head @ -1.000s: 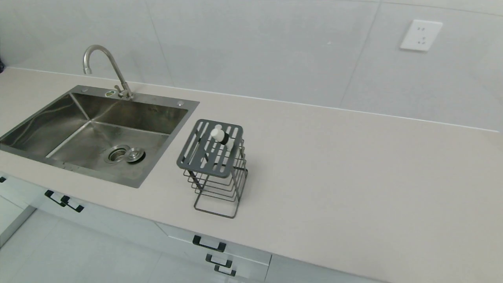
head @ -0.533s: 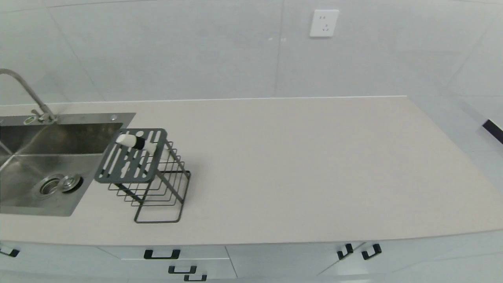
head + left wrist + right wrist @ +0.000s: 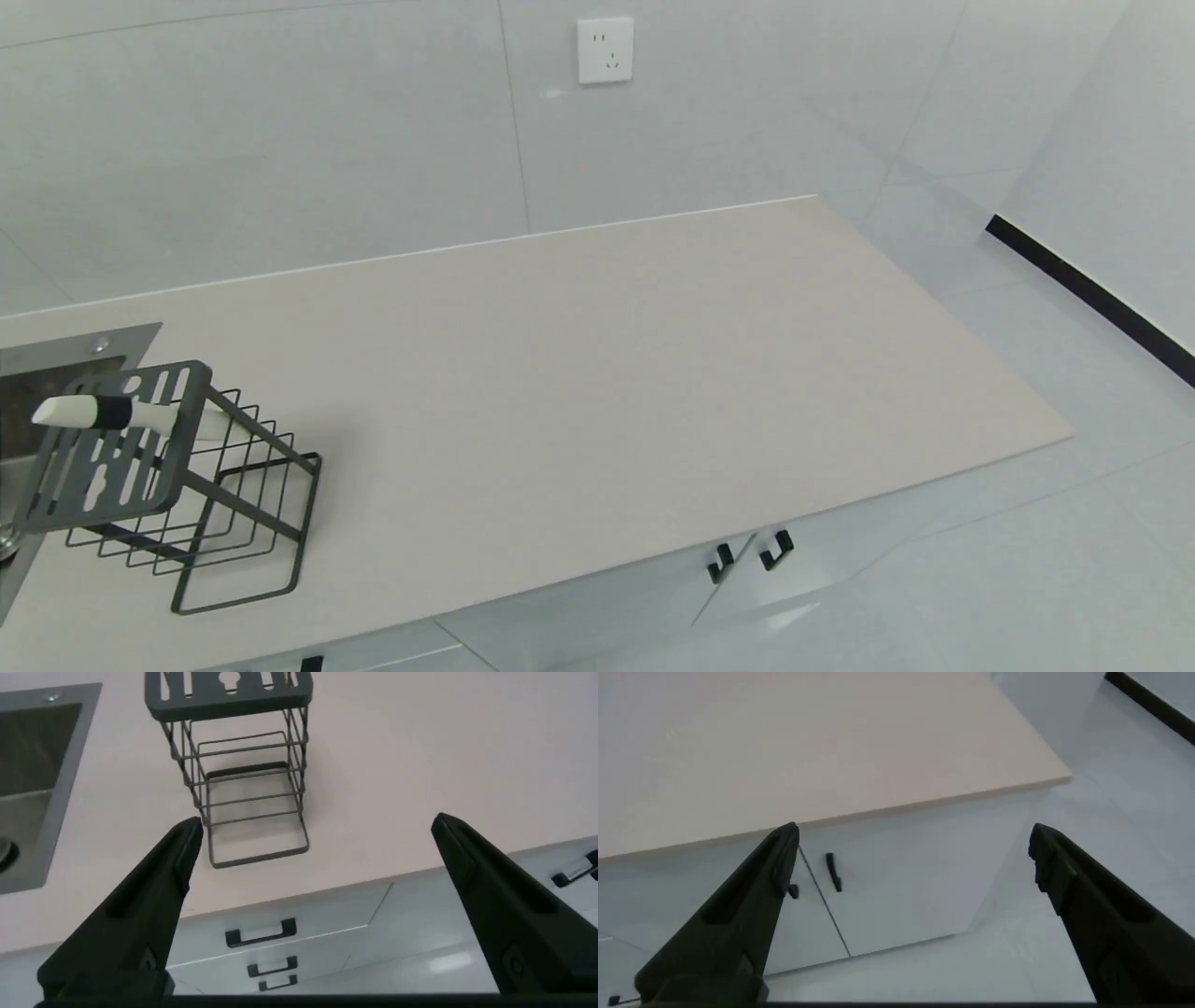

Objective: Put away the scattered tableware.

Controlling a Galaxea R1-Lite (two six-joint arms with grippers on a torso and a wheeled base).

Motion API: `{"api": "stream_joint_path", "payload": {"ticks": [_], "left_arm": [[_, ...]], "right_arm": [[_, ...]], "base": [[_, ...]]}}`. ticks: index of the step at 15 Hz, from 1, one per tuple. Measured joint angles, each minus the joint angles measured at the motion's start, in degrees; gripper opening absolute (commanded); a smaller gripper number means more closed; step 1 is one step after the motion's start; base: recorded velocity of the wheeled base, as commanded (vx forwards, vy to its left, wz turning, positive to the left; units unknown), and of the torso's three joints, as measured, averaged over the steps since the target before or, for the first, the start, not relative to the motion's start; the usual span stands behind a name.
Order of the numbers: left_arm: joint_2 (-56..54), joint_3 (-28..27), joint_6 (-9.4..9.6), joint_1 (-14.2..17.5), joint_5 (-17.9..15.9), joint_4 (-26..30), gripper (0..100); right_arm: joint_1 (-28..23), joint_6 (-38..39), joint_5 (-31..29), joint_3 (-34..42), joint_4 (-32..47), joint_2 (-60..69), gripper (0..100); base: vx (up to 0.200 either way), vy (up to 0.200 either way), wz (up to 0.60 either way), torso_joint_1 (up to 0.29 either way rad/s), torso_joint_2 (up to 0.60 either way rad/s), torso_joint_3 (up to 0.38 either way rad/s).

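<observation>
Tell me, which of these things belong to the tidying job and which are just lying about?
Part of the job: wire rack on the countertop; white-handled utensil stuck in the rack's slotted top.
Just there: sink; wall socket; cabinet handles.

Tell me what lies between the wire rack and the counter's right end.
Nothing: the head view shows bare counter from wire rack to that end.

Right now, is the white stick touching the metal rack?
Touching. The head view shows the stick poking through the rack, leaning on its slotted top.
</observation>
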State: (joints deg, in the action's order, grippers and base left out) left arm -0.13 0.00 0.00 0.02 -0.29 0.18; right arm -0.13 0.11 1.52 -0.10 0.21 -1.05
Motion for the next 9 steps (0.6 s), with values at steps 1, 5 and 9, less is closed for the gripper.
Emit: {"api": "stream_joint_path", "payload": {"ticks": [1,5,9], "left_arm": [[0.00,0.00,-0.02,0.07,0.02,-0.05,100],[0.04,0.00,-0.07,0.05,0.02,-0.02,100],[0.06,0.00,-0.07,0.05,0.05,-0.02,100]], "right_arm": [[0.09,0.00,0.00,0.00,0.00,0.00,100],[0.04,0.00,0.02,0.00,-0.02,-0.02,100],[0.06,-0.06,0.02,0.00,-0.07,-0.02,100]], "base": [[0.000,0.000,0.00,0.000,0.00,0.000],[0.000,0.000,0.00,0.000,0.00,0.000],[0.000,0.000,0.00,0.000,0.00,0.000]]}}
